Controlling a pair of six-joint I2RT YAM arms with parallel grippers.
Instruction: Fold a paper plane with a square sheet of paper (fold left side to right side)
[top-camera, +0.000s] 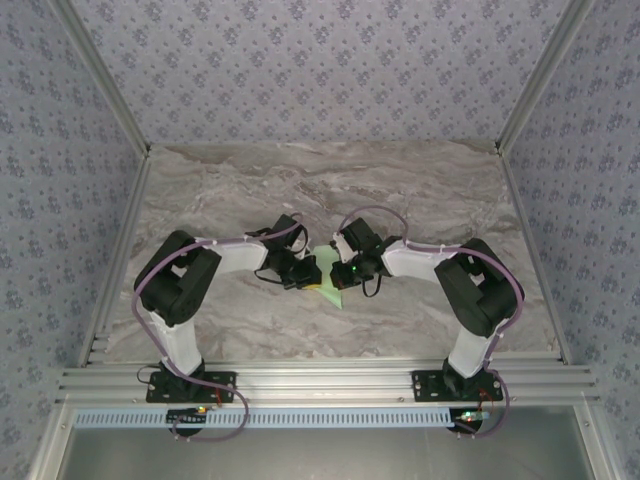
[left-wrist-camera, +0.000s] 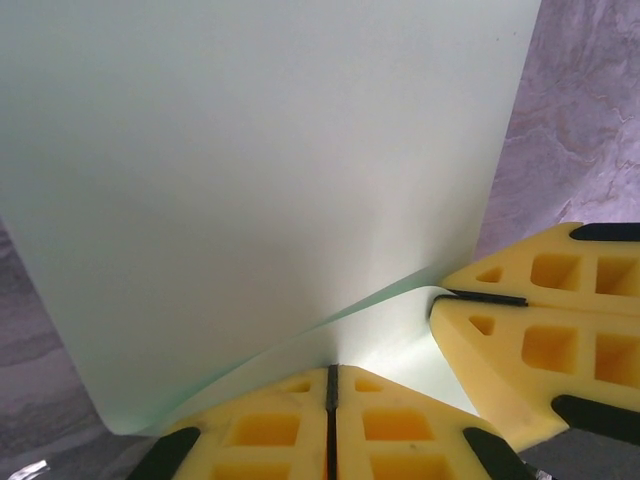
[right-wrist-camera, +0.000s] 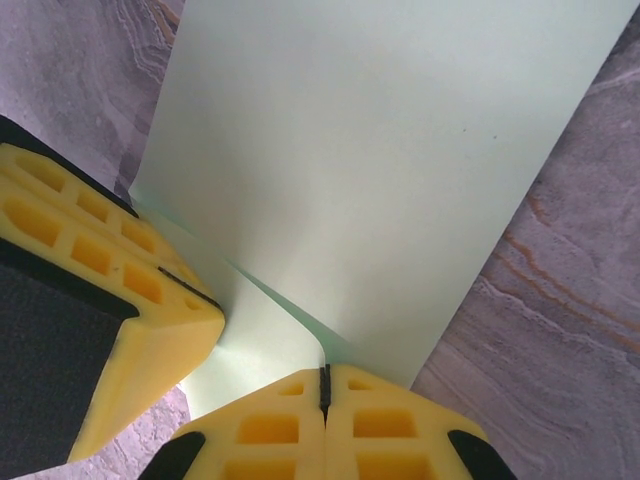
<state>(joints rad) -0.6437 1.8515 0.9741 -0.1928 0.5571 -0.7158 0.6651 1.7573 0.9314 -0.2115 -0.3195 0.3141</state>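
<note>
L arm (top-camera: 185, 285) reaches in toward mid-table. L gripper (top-camera: 303, 272) has its yellow tips pressed together w/ no gap, pressing down on the folded-over layer of the sheet of paper (top-camera: 335, 296) – in the L wrist view the gripper (left-wrist-camera: 333, 375) has the pale green sheet (left-wrist-camera: 270, 180) under its tips, not running into its seam. The sheet lies at the centre of the marble-look table (top-camera: 300, 180), btwn the two grippers, w/ one layer bowed up over another. R gripper (top-camera: 347, 268) sits just beside the L one, tips near each other – closed on an edge of the sheet, paper (right-wrist-camera: 380, 170) meeting its seam (right-wrist-camera: 323, 372). R arm (top-camera: 470, 285) comes in from the other side.
</note>
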